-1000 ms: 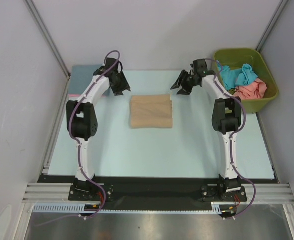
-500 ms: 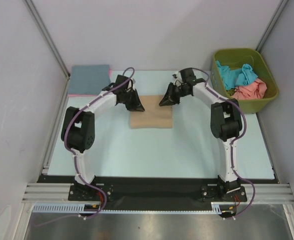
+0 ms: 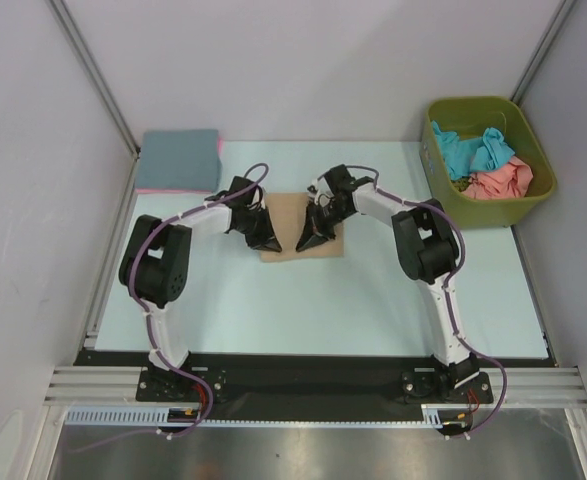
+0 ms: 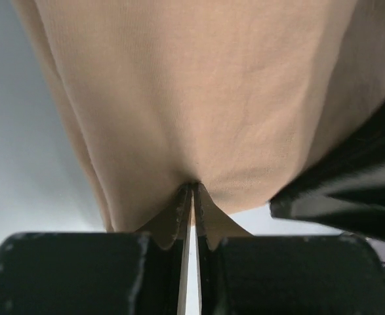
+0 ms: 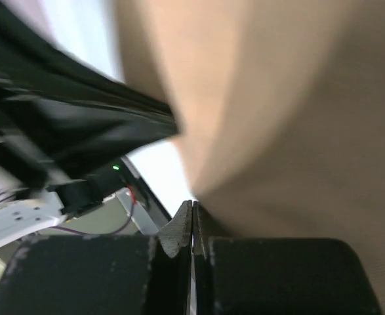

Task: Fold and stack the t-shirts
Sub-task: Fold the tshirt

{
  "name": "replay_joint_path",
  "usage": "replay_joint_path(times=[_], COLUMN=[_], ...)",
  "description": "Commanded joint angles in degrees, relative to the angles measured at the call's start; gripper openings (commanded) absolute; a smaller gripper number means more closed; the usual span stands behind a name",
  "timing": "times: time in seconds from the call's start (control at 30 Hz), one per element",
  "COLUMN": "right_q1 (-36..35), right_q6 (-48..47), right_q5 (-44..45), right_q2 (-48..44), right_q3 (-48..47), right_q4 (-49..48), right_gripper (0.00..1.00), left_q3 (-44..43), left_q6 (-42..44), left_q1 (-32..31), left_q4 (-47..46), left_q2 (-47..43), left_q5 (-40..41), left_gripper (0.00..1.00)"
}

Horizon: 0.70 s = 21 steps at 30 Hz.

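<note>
Both arms are now reaching in over the middle of the table (image 3: 373,290), while one second ago they were standing farther apart on either side of the tan shirt. The left gripper (image 3: 268,240) (image 4: 192,190) is pressing on the tan shirt (image 3: 285,210) (image 4: 212,98) close to its near edge; its fingers are almost touching each other and the cloth is lying under them. The right gripper (image 3: 306,240) (image 5: 192,207) is moving its shut fingers over the same edge, just beside the left one, though its wrist view is blurred.

The tan shirt is lying folded into a rectangle at the middle of the table, smooth and without marks. In the wrist views it is lying under the fingertips as a soft, plain sheet.

At the back left, a folded blue shirt (image 3: 178,155) is resting on a pink shirt (image 3: 173,188), of which only a thin edge is showing. At the back right, the green bin (image 3: 493,212) is holding a crumpled teal shirt (image 3: 468,150) and a salmon shirt (image 3: 498,180), which are touching each other.
</note>
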State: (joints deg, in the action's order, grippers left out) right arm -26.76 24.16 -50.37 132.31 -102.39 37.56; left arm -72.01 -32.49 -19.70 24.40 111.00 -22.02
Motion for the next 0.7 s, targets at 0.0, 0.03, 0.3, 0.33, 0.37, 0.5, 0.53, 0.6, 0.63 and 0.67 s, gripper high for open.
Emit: replay_joint_path(times=[0.0, 0.03, 0.3, 0.33, 0.37, 0.5, 0.53, 0.6, 0.63, 0.67], right_q1=[1.2, 1.5, 10.6, 11.6, 12.6, 14.5, 14.1, 13.4, 12.4, 11.8], right_q6=[-4.8, -5.9, -8.8, -9.0, -9.4, -10.1, -10.0, -8.7, -8.1, -7.4], right_q5=[2.9, 3.4, 11.9, 12.7, 13.2, 13.1, 12.8, 11.4, 11.0, 10.8], right_q2=[1.5, 1.3, -5.4, -6.4, -6.9, -9.6, -10.2, -12.1, -12.6, -13.1], right_q3=[2.7, 3.6, 14.9, 16.3, 16.9, 16.9, 16.5, 14.9, 14.2, 13.5], right_q4=[5.4, 5.9, 4.1, 4.3, 4.2, 5.0, 5.3, 5.5, 5.2, 4.9], right_gripper=[0.00, 0.00, 0.00, 0.00, 0.00, 0.00, 0.00, 0.00, 0.00, 0.00], left_q3=[1.9, 2.1, 7.5, 7.8, 8.2, 7.8, 7.8, 7.1, 7.0, 6.5], left_q6=[3.0, 3.3, 4.4, 4.9, 5.2, 6.2, 6.3, 6.2, 6.1, 6.0], left_q1=[0.2, 0.3, 1.6, 1.8, 1.9, 1.8, 1.8, 1.9, 1.9, 2.2], left_q4=[-2.1, -2.3, -3.7, -3.4, -3.1, -1.1, -0.9, -0.2, -0.1, 0.0], left_q2=[-2.0, -2.0, -4.8, -5.4, -5.9, -10.4, -11.6, -14.9, -15.4, -15.4], left_q5=[2.7, 2.7, 3.8, 3.6, 3.5, 0.7, -0.4, -0.7, -0.7, -1.6], left_gripper=[0.09, 0.09, 0.08, 0.08, 0.08, 0.09, 0.10, 0.14, 0.17, 0.17])
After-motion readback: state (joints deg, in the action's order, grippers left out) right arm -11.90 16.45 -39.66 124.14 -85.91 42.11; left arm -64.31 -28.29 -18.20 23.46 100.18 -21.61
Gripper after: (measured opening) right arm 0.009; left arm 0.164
